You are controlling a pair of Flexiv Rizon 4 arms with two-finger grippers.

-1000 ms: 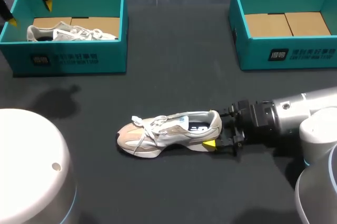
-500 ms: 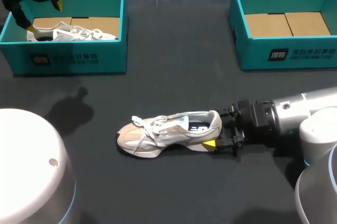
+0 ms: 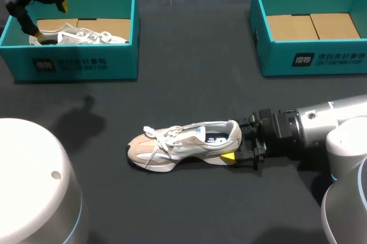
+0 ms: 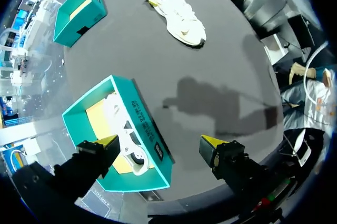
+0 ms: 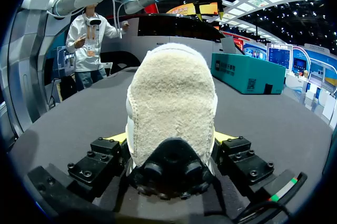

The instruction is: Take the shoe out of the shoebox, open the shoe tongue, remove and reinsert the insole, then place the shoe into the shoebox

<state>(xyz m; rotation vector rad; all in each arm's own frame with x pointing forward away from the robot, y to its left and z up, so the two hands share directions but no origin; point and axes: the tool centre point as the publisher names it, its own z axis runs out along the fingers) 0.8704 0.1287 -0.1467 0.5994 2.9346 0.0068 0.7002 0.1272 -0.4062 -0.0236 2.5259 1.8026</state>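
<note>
Shoe (image 3: 183,145) rests near the middle of the worktop (image 3: 189,83), its heel clamped from both sides by the right gripper (image 5: 171,145). Left gripper (image 4: 159,142) hangs wide open, holding nothing, above the shoebox (image 3: 80,63) at the far left corner, which contains a second shoe (image 3: 80,36).

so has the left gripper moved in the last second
Yes. The left gripper has shifted rightward, from the left shoebox outer corner to above the heel of the boxed shoe.
</note>
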